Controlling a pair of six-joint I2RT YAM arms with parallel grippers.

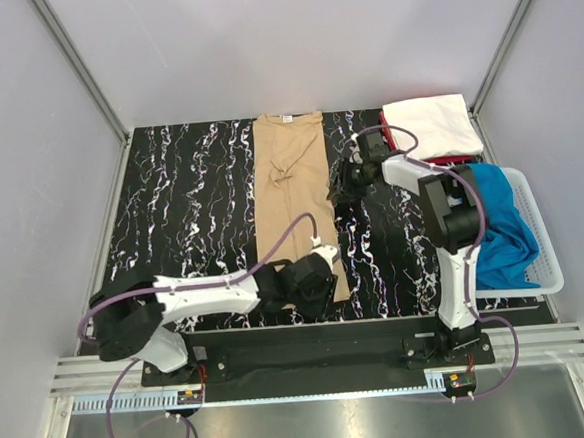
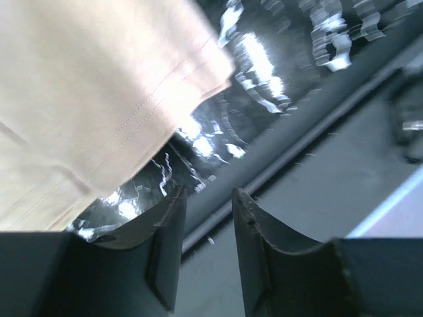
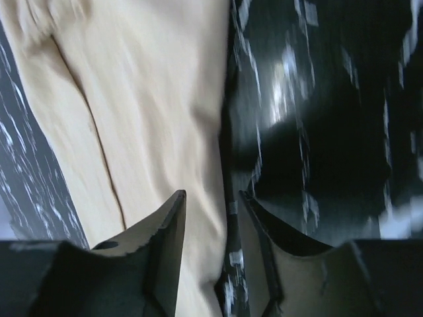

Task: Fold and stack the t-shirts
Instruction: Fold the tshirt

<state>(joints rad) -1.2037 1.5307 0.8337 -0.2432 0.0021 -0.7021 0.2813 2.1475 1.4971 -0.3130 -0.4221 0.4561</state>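
Note:
The tan t-shirt (image 1: 292, 194) lies as a long folded strip down the middle of the black marbled table (image 1: 191, 206). My left gripper (image 1: 320, 289) is open and empty at the strip's near right corner. In the left wrist view the tan t-shirt's corner (image 2: 99, 99) lies up and left of the left gripper (image 2: 208, 193), apart from it. My right gripper (image 1: 339, 188) is open at the strip's right edge. In the right wrist view that edge of the tan t-shirt (image 3: 152, 99) runs between the spread fingers of the right gripper (image 3: 211, 196). A folded white t-shirt (image 1: 428, 124) lies on a red t-shirt (image 1: 455, 159) at the back right.
A bright blue t-shirt (image 1: 500, 226) lies crumpled in a white mesh basket (image 1: 543, 252) at the right edge. A dark rail (image 2: 310, 139) runs along the table's near edge, just under the left gripper. Grey walls close in the back and sides.

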